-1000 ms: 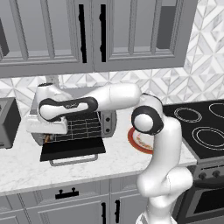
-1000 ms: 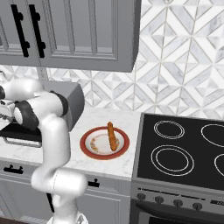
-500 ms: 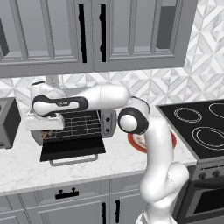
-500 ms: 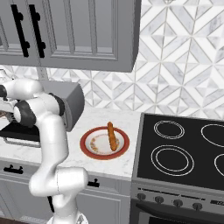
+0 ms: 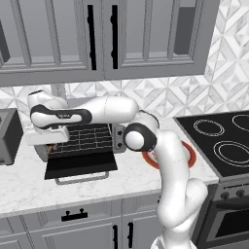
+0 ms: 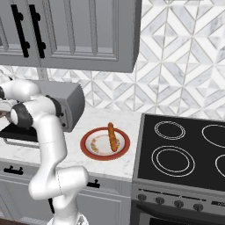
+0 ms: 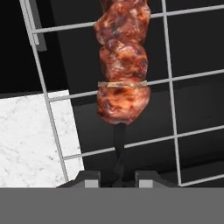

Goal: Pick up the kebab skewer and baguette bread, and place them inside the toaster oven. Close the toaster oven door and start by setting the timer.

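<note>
Gripping the dark stick of the kebab skewer [image 7: 121, 61], the hand [image 7: 117, 178] holds it narrowly over the wire rack [image 7: 173, 109] inside the toaster oven [image 5: 82, 138], above its lowered toaster oven door [image 5: 80, 164]; right of the oven, the baguette bread [image 6: 113, 136] lies on the red plate [image 6: 104, 143].

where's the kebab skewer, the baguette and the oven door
kebab skewer [image 7: 121, 65]: hand view, on the middle meat chunk.
baguette bread [image 6: 113, 136]: right base view, mid-loaf, on the red-rimmed plate.
toaster oven door [image 5: 80, 165]: left base view, on the dropped-open black glass panel.
</note>
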You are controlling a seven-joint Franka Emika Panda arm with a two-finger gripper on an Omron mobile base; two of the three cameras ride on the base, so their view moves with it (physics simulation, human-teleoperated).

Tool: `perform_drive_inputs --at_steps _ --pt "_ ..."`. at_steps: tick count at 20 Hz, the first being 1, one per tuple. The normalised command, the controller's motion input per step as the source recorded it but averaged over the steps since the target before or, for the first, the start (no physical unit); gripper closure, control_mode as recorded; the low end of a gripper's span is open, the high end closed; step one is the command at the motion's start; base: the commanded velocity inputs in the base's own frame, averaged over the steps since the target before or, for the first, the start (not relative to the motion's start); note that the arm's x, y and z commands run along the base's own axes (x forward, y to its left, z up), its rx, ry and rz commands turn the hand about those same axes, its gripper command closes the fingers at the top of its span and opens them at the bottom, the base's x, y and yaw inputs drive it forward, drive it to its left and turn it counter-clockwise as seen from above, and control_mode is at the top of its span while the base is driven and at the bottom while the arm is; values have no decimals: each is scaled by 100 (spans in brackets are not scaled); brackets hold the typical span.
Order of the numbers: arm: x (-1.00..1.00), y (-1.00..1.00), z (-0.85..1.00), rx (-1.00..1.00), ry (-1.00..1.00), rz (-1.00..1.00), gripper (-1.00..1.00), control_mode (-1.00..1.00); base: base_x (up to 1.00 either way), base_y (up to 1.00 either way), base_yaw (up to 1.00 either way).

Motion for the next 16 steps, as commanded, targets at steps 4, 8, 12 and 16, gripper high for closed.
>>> perform_drive_inputs --at_steps 4,8,12,16 --pt "-31 -36 -41 -1 0 0 -100 -100 0 0 0" --pt "-46 -28 -48 -2 0 0 -100 -100 0 0 0" --pt "-57 -25 -46 0 0 0 -100 -100 0 0 0" --pt "-37 -22 -31 0 0 0 -100 -100 0 0 0"
